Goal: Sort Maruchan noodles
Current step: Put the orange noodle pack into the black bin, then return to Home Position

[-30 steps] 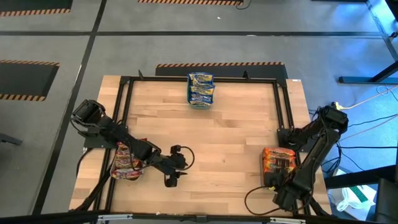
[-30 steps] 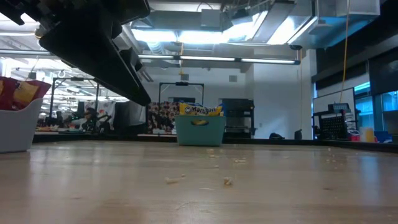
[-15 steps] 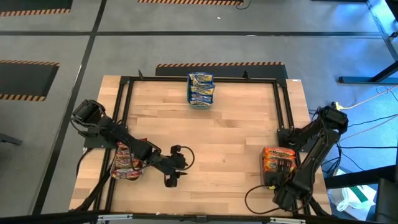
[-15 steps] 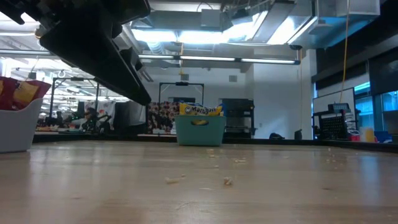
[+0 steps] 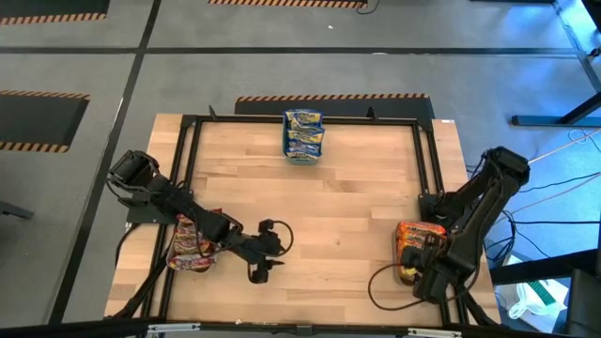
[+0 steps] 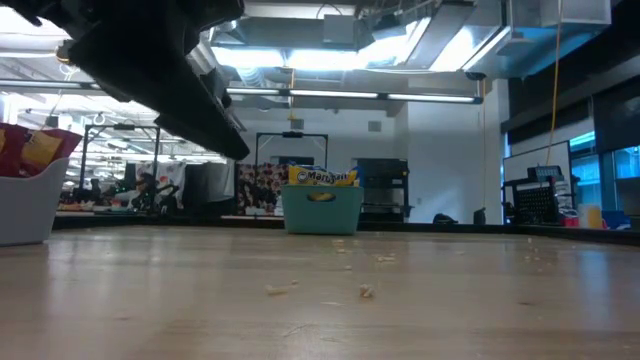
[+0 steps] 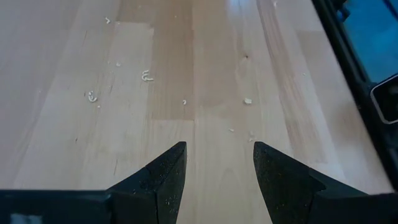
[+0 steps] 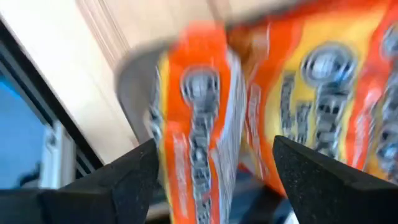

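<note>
Right gripper point(image 8: 211, 180) stood released over orange packets point(image 5: 418, 240) at the tabletop's right edge; should lift straight clear. Left gripper point(image 7: 214, 180) sat released, empty.

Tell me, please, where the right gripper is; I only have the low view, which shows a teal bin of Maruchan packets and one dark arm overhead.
Observer: The right gripper is near the table's right edge, over the orange Maruchan packets in their grey tray.
Operator: Thank you. Are its fingers closed on a packet?
Observer: No. The right wrist view shows them spread open, with the packets lying beyond them.
Operator: And where is the left gripper?
Observer: The left gripper is open and empty over bare wood, beside the red-pink packets on the table's left side.
</note>
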`<state>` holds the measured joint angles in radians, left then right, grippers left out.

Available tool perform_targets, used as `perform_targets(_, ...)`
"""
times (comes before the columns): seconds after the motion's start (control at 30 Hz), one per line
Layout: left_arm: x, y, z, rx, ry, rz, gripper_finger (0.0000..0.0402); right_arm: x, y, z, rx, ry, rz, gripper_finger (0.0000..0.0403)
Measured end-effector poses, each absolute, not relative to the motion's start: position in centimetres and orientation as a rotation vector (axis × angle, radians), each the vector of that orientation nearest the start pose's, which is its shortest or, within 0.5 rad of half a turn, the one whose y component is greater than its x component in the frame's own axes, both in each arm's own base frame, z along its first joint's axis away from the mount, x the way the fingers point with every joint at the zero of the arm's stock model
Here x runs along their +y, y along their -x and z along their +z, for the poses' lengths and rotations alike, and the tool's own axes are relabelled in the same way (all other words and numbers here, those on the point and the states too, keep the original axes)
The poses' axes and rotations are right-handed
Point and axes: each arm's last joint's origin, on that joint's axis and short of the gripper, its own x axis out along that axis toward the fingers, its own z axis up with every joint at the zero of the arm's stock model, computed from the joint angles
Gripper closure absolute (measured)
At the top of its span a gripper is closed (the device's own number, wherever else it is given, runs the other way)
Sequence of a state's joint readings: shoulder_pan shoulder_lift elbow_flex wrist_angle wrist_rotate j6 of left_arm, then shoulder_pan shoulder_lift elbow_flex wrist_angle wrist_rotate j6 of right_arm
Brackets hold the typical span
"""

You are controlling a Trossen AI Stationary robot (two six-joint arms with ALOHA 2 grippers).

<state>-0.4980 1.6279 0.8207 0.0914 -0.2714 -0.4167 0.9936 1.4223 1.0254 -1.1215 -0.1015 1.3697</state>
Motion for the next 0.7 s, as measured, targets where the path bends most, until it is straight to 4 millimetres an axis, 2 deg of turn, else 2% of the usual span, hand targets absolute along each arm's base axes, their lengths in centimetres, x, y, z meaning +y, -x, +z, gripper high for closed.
perform_targets(0.17,-14.6,-28.7,17.4,0.658,0.175,-0.072,0.0220,19.0,-14.2,24.6,1.445,-0.386,-0.218,0.0107)
perform_targets(0.3,-14.0,-28.3,19.2,0.613,0.208,-0.069,0.0222,18.3,-16.0,25.4,1.263,-0.342,-0.210,0.0107)
perform_targets(0.4,-13.0,-28.0,21.3,0.532,0.208,-0.034,0.0229,17.6,-17.5,25.5,1.158,-0.292,-0.204,0.0116)
perform_targets(0.53,-11.0,-27.7,23.5,0.456,0.170,0.022,0.0240,16.3,-19.3,25.5,1.100,-0.214,-0.182,0.0155)
perform_targets(0.7,-7.9,-27.3,24.7,0.475,0.125,0.056,0.0277,14.0,-21.3,25.1,1.072,-0.151,-0.169,0.0239)
